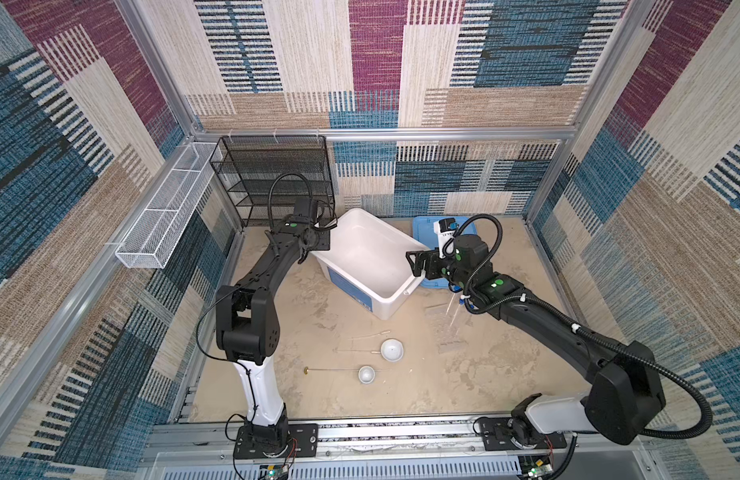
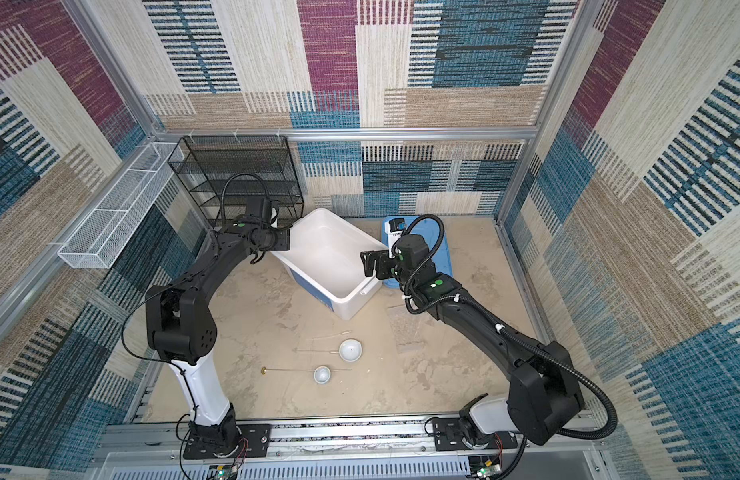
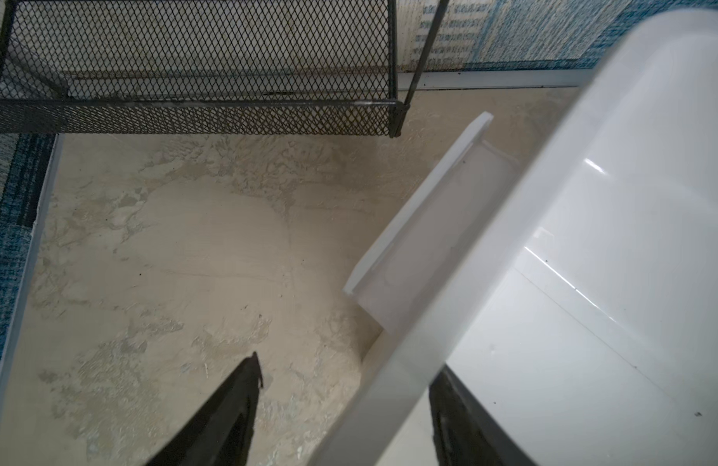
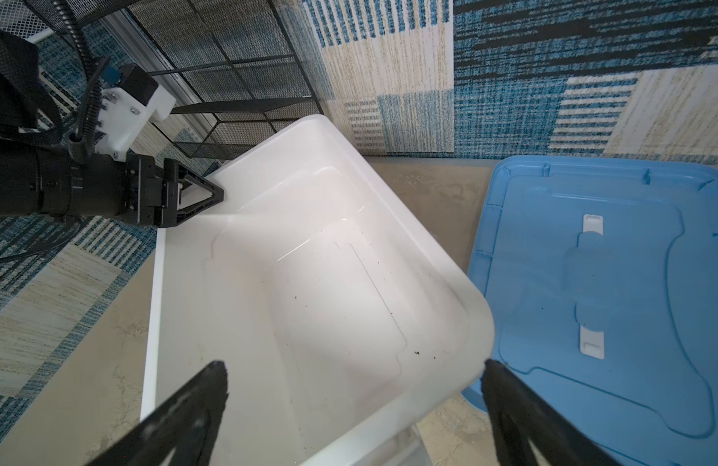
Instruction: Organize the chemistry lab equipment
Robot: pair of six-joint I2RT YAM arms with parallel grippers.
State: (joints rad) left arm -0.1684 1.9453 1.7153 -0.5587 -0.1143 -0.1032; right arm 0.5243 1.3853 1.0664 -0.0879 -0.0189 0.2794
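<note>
parted astride the white bin [image 1: 395,308] rim at the left gripper [image 3: 345,375], spread wide over its opposite wall at the right gripper [image 4: 354,365], gripping nothing, with larger white bowl [image 1: 392,349], smaller white bowl [image 1: 366,374], brass-tipped rod [image 1: 331,369] and clear rack [image 1: 449,328] lying out on the table [image 1: 443,390].

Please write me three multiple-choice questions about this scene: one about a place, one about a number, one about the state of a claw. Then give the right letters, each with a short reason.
1. Where is the blue lid relative to the white bin?
A. closed on top of it
B. away from it, on the black mesh shelf
C. flat on the table beside it

2. How many small white bowls stand on the table?
A. two
B. one
C. four

3. How is the right claw?
A. shut on a bowl
B. open, at the bin's rim
C. shut on the lid

Answers: 1 C, the bin is open and the lid lies next to it. 2 A, both top views show two bowls. 3 B, its fingers stand wide apart and grip nothing.
</note>
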